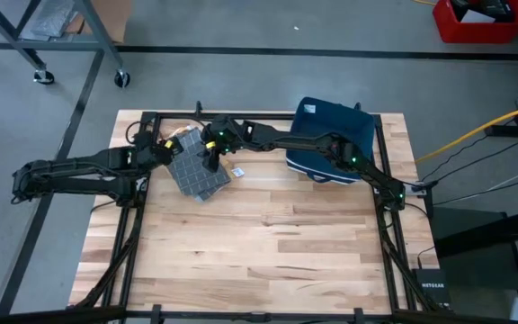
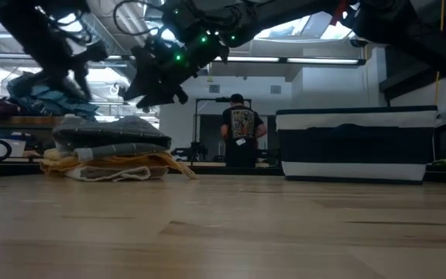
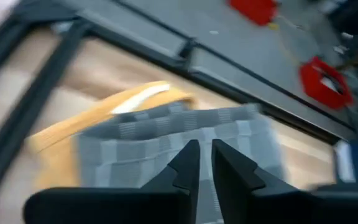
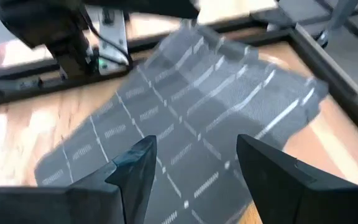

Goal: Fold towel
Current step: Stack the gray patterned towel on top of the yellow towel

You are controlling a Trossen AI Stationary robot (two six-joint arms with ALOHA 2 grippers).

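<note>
1. Tabletop (image 1: 268,243): wood planks, bare across the near part in the low view.
2. Gray checked towel (image 1: 198,168) lies folded at the far left of the tabletop, on top of a yellow cloth (image 2: 114,163); in the low view they form a small stack.
3. Right gripper (image 1: 212,155) is over the towel w/ jaws spread wide, nothing between them; the right wrist view shows the towel (image 4: 191,118) just beneath.
4. Left gripper (image 1: 164,148) is at the towel's far-left edge, jaws nearly pressed together w/ a thin gap; can't tell if they pinch fabric.
5. Dark blue bin (image 1: 334,139) sits at the far right.
6. Person in a dark shirt (image 2: 242,132) stands in the room beyond.
</note>
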